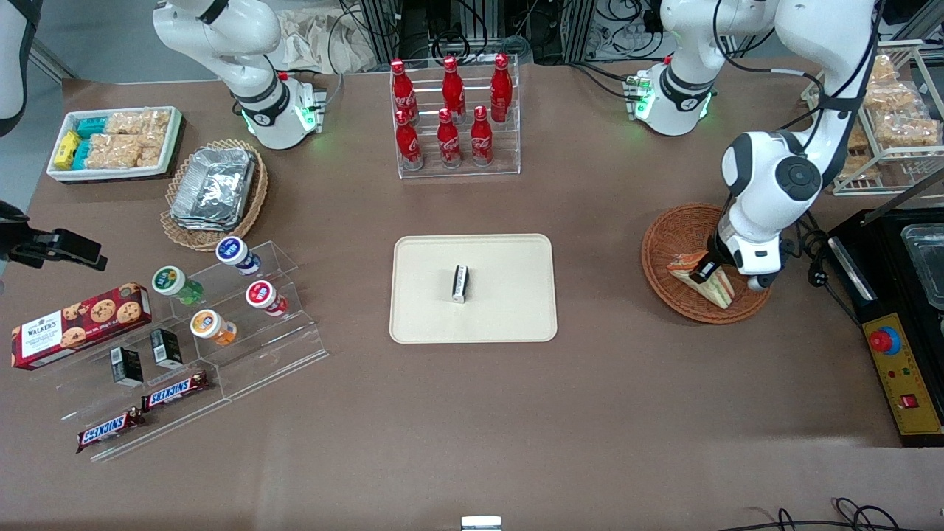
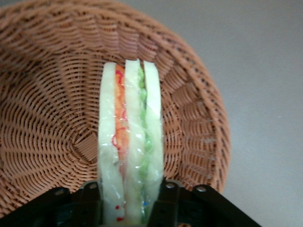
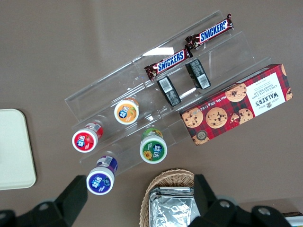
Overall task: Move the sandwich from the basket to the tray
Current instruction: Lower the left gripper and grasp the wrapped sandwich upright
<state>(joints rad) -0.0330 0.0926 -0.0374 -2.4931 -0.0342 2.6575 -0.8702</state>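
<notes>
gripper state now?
Left gripper: jaws closed on the sandwich, down in the basket.

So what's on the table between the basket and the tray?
Bare table between the basket and tray, per the front view. The gripper grips the sandwich.

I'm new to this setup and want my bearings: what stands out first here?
The gripper is down in the basket, fingers shut on the sandwich. The tray lies mid-table with a small black-and-white packet on it. A rack of red cola bottles stands farther from the front camera.
</notes>
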